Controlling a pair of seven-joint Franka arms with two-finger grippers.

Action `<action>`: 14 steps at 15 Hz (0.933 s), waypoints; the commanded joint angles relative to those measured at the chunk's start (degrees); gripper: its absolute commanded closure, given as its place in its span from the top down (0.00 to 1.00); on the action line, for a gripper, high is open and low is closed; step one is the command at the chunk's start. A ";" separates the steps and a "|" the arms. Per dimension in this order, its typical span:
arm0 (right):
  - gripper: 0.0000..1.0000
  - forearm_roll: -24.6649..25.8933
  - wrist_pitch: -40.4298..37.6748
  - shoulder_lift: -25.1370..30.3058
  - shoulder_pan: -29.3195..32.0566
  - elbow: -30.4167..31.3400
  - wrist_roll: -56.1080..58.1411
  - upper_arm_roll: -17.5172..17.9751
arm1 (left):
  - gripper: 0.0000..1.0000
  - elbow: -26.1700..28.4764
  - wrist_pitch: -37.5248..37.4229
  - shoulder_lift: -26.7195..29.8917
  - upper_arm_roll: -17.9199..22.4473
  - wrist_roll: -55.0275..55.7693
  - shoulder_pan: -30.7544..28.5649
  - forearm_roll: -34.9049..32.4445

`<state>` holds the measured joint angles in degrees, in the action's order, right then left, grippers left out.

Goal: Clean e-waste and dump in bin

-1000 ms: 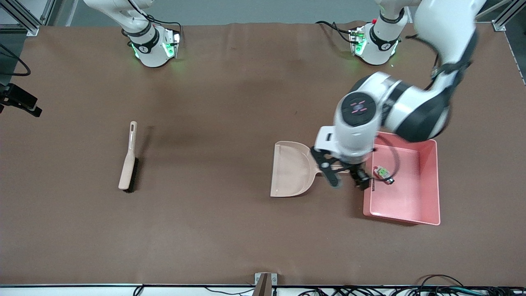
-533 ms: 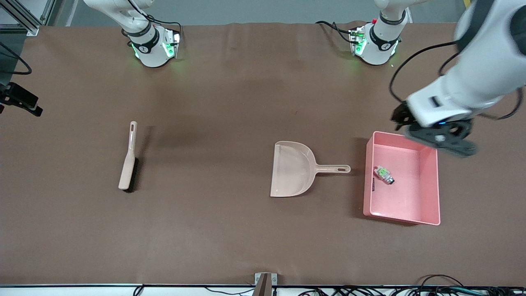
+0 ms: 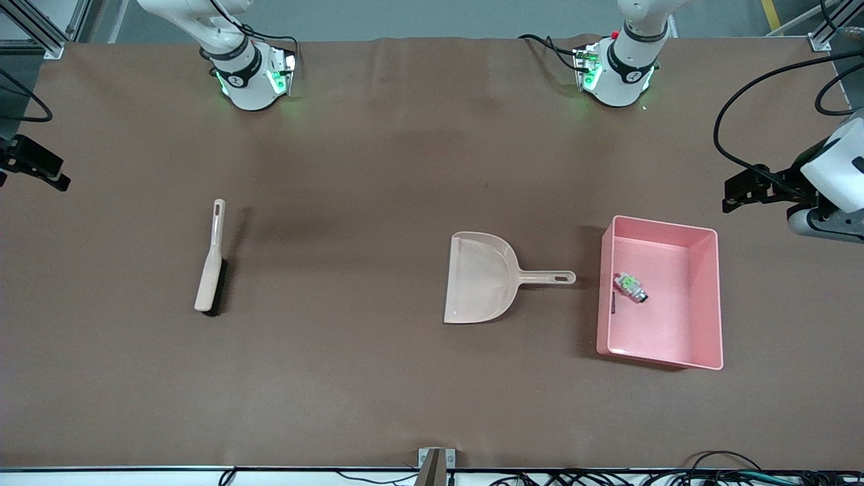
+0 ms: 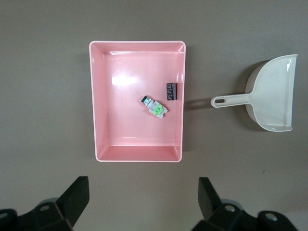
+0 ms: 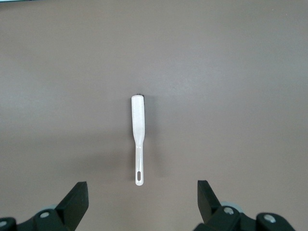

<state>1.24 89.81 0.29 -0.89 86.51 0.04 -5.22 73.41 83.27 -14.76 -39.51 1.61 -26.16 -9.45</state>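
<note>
E-waste, 2 pcs, both lying in the pink bin (image 3: 702, 297) toward the left arm's end of the table. White part w/ green mark and grey metal end (image 3: 631, 286) rests on the bin floor, lying at an angle to the walls. Dark maroon-brown block (image 4: 171, 91) sits against the inner face of the wall nearest the dustpan; the front view shows it only as a dark sliver at that wall (image 3: 613, 305). The 2 pcs are near each other, not touching.

Bin: shallow, rectangular, upright walls, flat on the brown table (image 3: 378, 378).

Beige dustpan (image 3: 479, 277) lies flat beside the bin, toward the right arm's end; its handle points at the bin, tip just short of the bin wall, apart from it. Pan appears empty.

Beige brush w/ black bristles (image 3: 210, 263) lies on the table well apart from the dustpan, toward the right arm's end. Right wrist view shows it from above (image 5: 138, 134).

Left gripper (image 3: 756, 192) is up in the air at the edge of the front view, over the table just off the bin; fingers spread wide (image 4: 77, 192), nothing between them.

Right gripper (image 5: 142, 204) is at the far edge of the front view; per its wrist cam it hangs high over the brush, fingers spread, holding nothing.
</note>
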 commanded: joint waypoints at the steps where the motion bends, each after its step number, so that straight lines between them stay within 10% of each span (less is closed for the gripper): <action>1: 1.00 0.96 -0.34 0.50 0.19 -0.12 0.40 0.48 | 1.00 1.29 -0.22 4.37 14.30 -0.11 11.69 1.19; 3: 1.00 0.96 -0.34 0.50 0.19 -0.12 0.40 0.48 | 1.00 2.08 -0.30 6.13 27.15 0.23 22.51 8.18; 8: 1.00 0.70 -0.25 0.50 0.19 -0.12 0.31 0.48 | 1.00 18.06 10.50 15.27 38.42 -3.10 30.09 11.82; 14: 1.00 0.43 0.01 0.41 0.19 -0.12 0.23 0.48 | 1.00 14.30 10.24 12.65 38.02 -0.30 31.35 11.04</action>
<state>1.24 89.86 0.29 -0.89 86.49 0.05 -5.10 88.36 93.09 -1.66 -1.16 -0.53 4.51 1.61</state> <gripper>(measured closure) 0.000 0.000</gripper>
